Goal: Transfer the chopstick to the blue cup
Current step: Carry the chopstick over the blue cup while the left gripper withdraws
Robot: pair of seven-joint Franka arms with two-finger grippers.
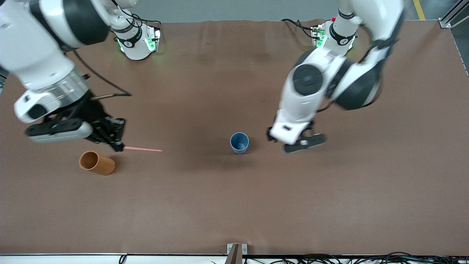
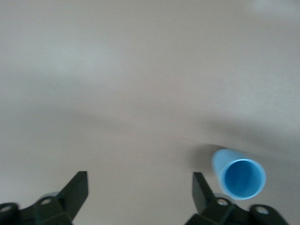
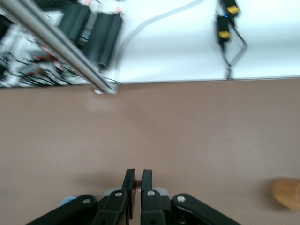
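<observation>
Your right gripper [image 1: 118, 146] has its two black fingers [image 3: 129, 186] pressed together on one end of the thin pink chopstick [image 1: 143, 149], which points steeply down from the fingertips toward the middle of the table. In the right wrist view only a sliver of pink shows in the narrow slit between the fingers. The gripper hangs high above the brown table [image 1: 234, 205], off to one side of the orange-brown wooden-looking cylindrical cup [image 1: 97, 163], which stands upright toward the right arm's end, its open mouth facing up.

The small muted-blue tapered cup [image 1: 239, 142] stands upright near the middle of the table, well apart from the chopstick's free tip, and nothing shows inside its round rim. Your left gripper [image 1: 298, 142] hovers well above the table beside that cup, on the side toward the left arm's end. Its fingers [image 2: 75, 193] stand wide apart with only bare tabletop between them, and in the left wrist view the blue cup [image 2: 240, 174] sits just outside one fingertip, close to it.
</observation>
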